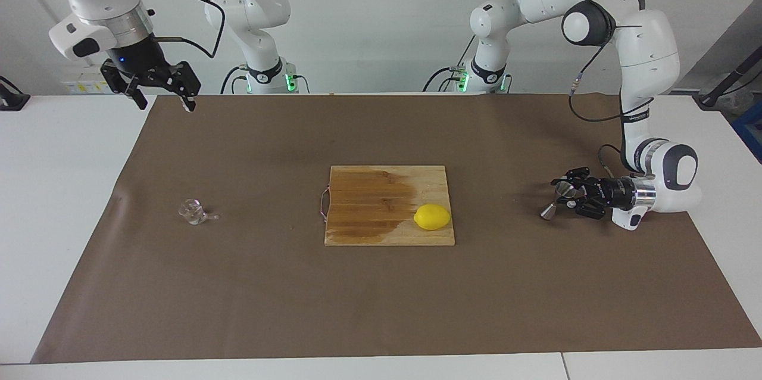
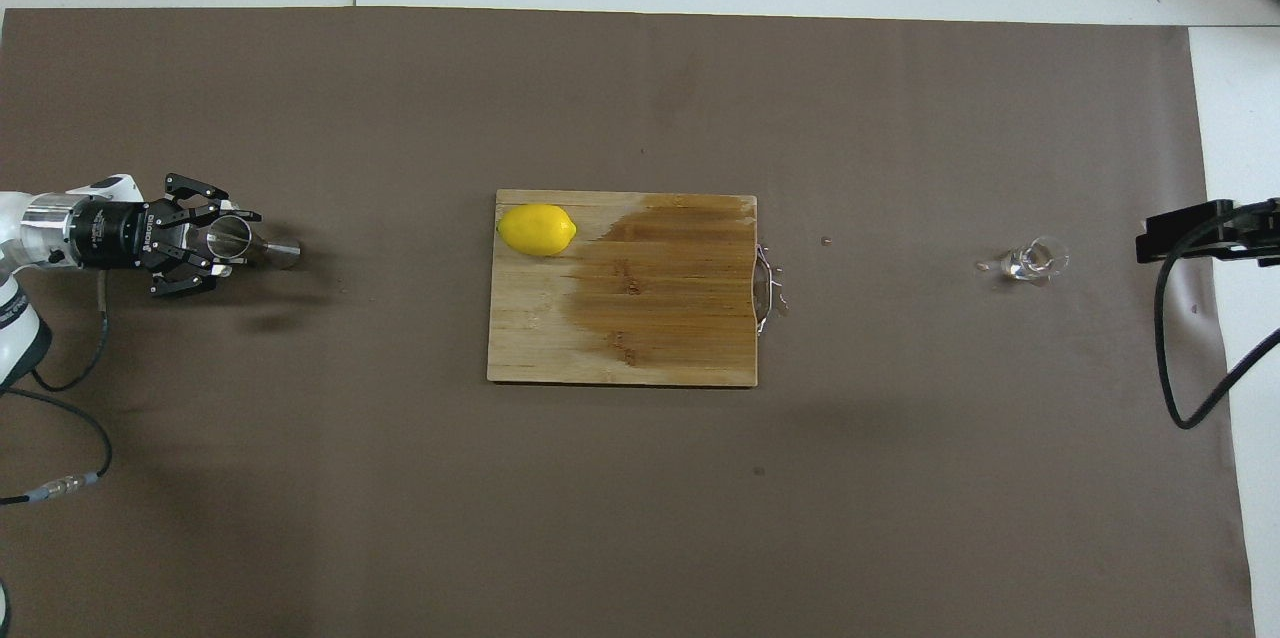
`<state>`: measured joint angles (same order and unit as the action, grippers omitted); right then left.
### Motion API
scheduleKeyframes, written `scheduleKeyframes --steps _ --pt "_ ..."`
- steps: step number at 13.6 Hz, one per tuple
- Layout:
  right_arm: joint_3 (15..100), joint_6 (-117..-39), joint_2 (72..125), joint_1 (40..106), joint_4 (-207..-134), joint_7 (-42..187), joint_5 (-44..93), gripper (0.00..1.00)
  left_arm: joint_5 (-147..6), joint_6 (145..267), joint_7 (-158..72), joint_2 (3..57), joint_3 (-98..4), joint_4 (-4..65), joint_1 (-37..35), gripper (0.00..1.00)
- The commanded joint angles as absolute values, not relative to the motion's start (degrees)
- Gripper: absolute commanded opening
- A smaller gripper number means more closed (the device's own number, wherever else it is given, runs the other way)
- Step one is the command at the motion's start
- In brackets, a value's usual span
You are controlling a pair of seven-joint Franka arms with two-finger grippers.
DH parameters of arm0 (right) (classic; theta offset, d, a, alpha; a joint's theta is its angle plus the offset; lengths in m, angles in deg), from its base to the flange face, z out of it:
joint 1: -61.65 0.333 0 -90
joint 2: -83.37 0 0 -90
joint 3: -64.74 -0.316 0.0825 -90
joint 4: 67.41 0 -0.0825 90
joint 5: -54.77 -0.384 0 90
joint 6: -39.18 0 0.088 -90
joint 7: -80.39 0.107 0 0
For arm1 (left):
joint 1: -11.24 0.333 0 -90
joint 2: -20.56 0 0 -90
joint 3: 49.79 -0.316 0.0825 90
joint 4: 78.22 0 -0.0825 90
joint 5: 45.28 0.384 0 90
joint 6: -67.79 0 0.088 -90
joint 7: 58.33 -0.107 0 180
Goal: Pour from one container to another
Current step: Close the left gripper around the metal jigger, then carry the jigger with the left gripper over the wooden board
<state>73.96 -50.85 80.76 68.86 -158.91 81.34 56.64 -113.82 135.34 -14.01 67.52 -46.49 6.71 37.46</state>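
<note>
The small steel jigger (image 1: 556,201) (image 2: 262,247) is at the left arm's end of the brown paper. My left gripper (image 1: 565,195) (image 2: 226,239) reaches in level from the side and is shut on it near its upper cone. Whether the jigger's foot touches the paper, I cannot tell. The tiny clear glass cup (image 1: 191,212) (image 2: 1036,261) stands alone on the paper toward the right arm's end. My right gripper (image 1: 166,103) hangs open high over that end of the paper, holding nothing.
A wooden cutting board (image 1: 369,225) (image 2: 640,338) with a dark wet patch lies mid-table. A lemon (image 1: 432,217) (image 2: 537,229) rests on its corner toward the left arm. Brown paper (image 1: 381,308) covers most of the table.
</note>
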Motion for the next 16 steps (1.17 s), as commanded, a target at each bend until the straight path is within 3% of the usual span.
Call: scheduleKeyframes --steps 1,8,16 --pt "73.44 -50.29 79.68 68.59 -159.61 80.83 57.23 1.00 -113.22 134.50 -13.68 67.93 -46.54 5.01 36.20 0.32" --pt "73.44 -50.29 79.68 68.59 -159.61 80.83 57.23 1.00 -113.31 135.02 -8.42 66.01 -44.35 3.16 32.16 0.33" --pt "73.44 -50.29 79.68 68.59 -159.61 80.83 57.23 1.00 -118.22 137.48 -7.00 63.80 -43.37 3.43 22.06 0.33"
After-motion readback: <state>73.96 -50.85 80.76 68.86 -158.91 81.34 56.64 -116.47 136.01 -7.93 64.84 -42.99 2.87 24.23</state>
